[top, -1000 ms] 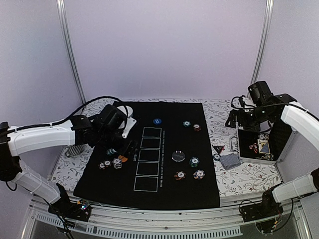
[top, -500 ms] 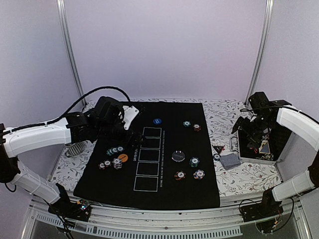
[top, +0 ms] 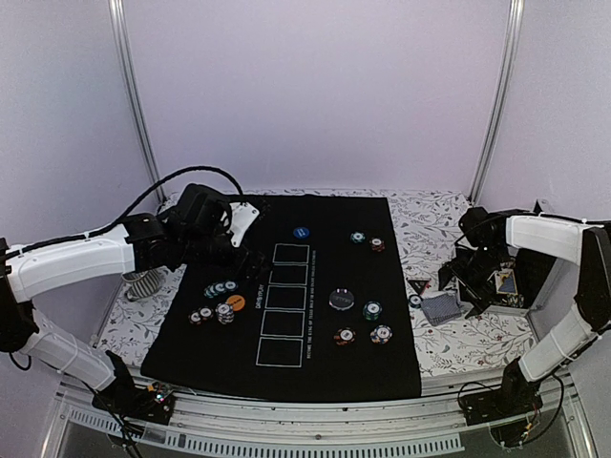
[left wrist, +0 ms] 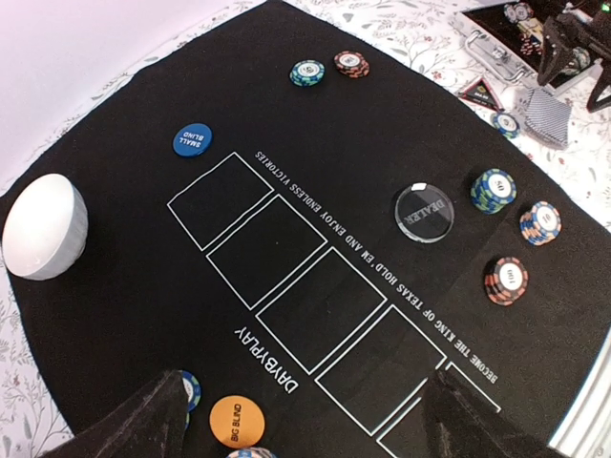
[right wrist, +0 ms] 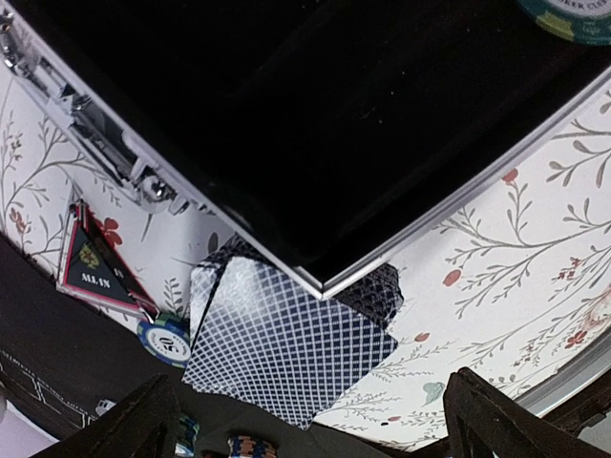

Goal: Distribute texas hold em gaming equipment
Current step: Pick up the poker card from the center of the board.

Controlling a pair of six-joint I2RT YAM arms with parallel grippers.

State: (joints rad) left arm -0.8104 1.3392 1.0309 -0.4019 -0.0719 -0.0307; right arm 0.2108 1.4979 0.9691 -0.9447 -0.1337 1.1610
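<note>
Left claw (left wrist: 301, 425): apart, empty, above my orange disc (left wrist: 236, 420) on the mat (left wrist: 382, 124).
Right claw (right wrist: 320, 420): apart, over the cards (right wrist: 286, 334) beside the case (right wrist: 286, 114); placed, I judge, to take them.

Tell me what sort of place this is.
Probably a robot lab cell set up as a poker table: a black Texas hold'em mat, chip stacks and a dealer button, enclosed by plain walls and metal posts.
</note>
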